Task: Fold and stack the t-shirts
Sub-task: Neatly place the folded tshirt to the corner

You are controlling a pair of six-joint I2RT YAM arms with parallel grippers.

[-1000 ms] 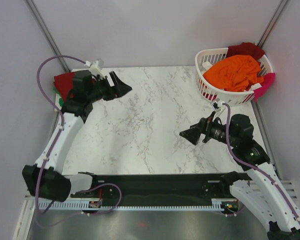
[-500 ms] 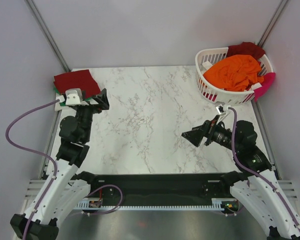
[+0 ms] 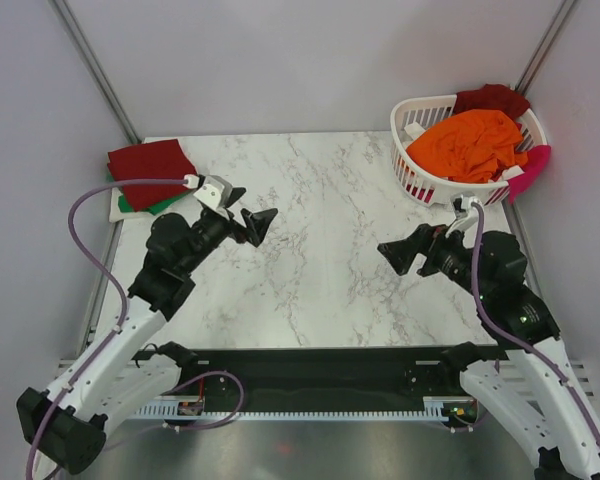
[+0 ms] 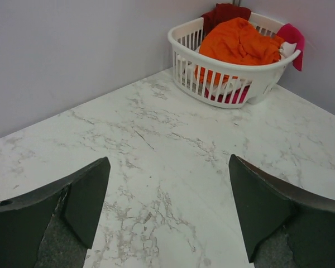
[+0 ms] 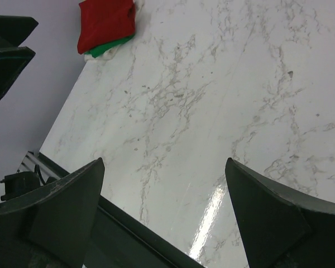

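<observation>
1. I am seeing the red shirt point(image 3: 148, 162) lying folded on top of the green shirt point(image 3: 140, 205). The pair is sitting well to the left of and beyond the left gripper point(image 3: 258, 222), at the far left corner of the table point(image 3: 310, 190).
2. The left gripper is hovering over bare marble with its jaws standing wide apart and nothing between them. Its wrist camera is looking across the table at the basket point(image 4: 223, 89), far ahead of the fingers.
3. The right gripper point(image 3: 395, 250) is hanging above the marble and pointing left. It is also gaping wide and carrying nothing. In its wrist view the folded pair is lying far ahead, up by the left fingertip.
4. The basket is sitting just beyond the right gripper and to its right. The orange shirt point(image 3: 470, 140) is heaping up inside it, the dark red shirt point(image 3: 490, 98) is draping over its far rim, and the pink shirt point(image 3: 532, 165) is hanging over its right side.
</observation>
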